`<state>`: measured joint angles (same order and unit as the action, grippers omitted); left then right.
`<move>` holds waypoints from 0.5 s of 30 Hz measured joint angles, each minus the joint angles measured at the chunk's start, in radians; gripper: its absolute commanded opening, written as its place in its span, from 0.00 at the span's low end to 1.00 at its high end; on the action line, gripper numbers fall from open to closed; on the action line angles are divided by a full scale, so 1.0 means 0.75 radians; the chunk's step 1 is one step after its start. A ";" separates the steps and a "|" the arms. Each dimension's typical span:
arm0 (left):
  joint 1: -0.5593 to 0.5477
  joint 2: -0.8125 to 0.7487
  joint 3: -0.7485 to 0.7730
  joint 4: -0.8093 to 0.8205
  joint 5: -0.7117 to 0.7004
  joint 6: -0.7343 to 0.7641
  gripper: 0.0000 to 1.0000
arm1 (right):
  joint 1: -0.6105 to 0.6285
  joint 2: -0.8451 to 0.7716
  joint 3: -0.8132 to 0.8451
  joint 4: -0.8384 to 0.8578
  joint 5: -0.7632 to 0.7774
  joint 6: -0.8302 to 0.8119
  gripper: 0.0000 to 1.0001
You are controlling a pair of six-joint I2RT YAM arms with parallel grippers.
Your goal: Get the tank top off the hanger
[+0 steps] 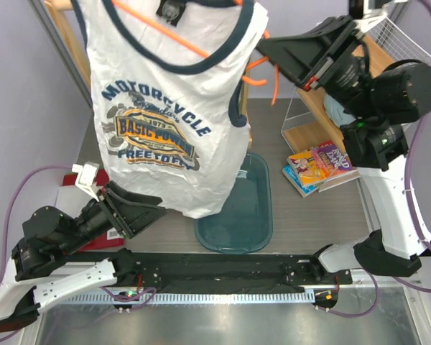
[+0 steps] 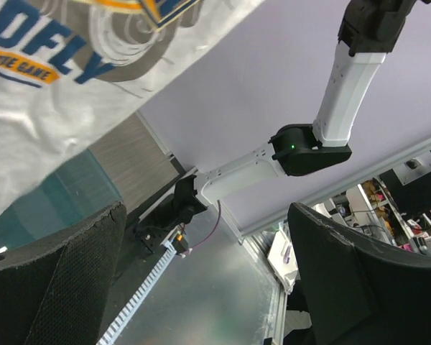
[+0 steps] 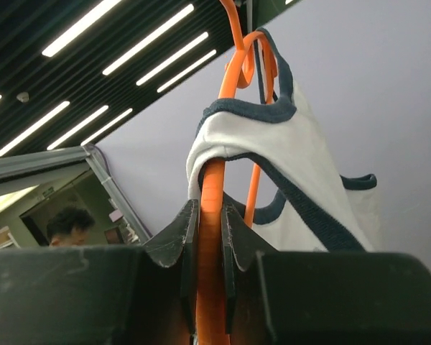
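The tank top (image 1: 165,115) is hanging in the air, its long axis pointing down and its hem just above the left gripper (image 2: 205,215). That gripper is waiting wide open and empty, nearer to the cloth. The right gripper (image 3: 209,215) is clenching the hanger (image 3: 214,190) at the shoulder. Below, a grey table (image 1: 309,223) is carrying a teal tray (image 1: 244,223).

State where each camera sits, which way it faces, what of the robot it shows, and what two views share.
Top external: above and behind the arms, looking down at the table; both arms show, right gripper holding up the hanger with the tank top, left gripper open near its hem.
Left wrist: tilted up and sideways; own fingers wide apart, right arm beyond.
Right wrist: aimed upward; own fingers shut on the hanger.
Shared: top and right wrist both show hanger and tank top.
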<state>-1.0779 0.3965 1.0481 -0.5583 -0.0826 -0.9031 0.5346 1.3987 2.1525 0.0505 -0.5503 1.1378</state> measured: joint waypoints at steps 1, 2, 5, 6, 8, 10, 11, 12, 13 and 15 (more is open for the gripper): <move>0.000 -0.007 -0.003 0.001 0.000 -0.001 0.93 | 0.032 -0.013 -0.047 0.008 0.012 -0.019 0.01; 0.000 -0.010 -0.005 0.001 0.001 0.000 0.92 | 0.078 -0.025 -0.096 0.011 0.030 -0.049 0.01; 0.000 -0.011 -0.009 0.001 0.003 -0.001 0.90 | 0.237 -0.046 -0.247 -0.022 0.091 -0.188 0.01; 0.000 -0.011 -0.010 0.001 0.006 -0.001 0.90 | 0.287 -0.050 -0.292 -0.040 0.117 -0.237 0.01; 0.000 -0.011 -0.009 0.003 0.010 0.000 0.89 | 0.387 -0.048 -0.390 -0.090 0.192 -0.348 0.01; 0.000 -0.011 -0.005 0.003 0.016 0.002 0.89 | 0.498 -0.041 -0.495 -0.161 0.287 -0.477 0.01; 0.000 -0.011 -0.001 0.003 0.017 0.003 0.88 | 0.530 -0.033 -0.525 -0.188 0.320 -0.518 0.01; 0.000 -0.011 0.010 -0.002 0.019 0.003 0.88 | 0.574 -0.028 -0.569 -0.210 0.362 -0.567 0.01; 0.000 -0.011 0.024 -0.002 0.019 0.004 0.88 | 0.604 -0.025 -0.603 -0.230 0.393 -0.606 0.01; 0.000 -0.011 0.067 -0.010 0.015 0.006 0.86 | 0.668 -0.023 -0.688 -0.272 0.480 -0.692 0.01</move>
<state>-1.0779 0.3885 1.0985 -0.5655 -0.0715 -0.8986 1.0355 1.3811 1.6367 -0.1532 -0.1905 0.6189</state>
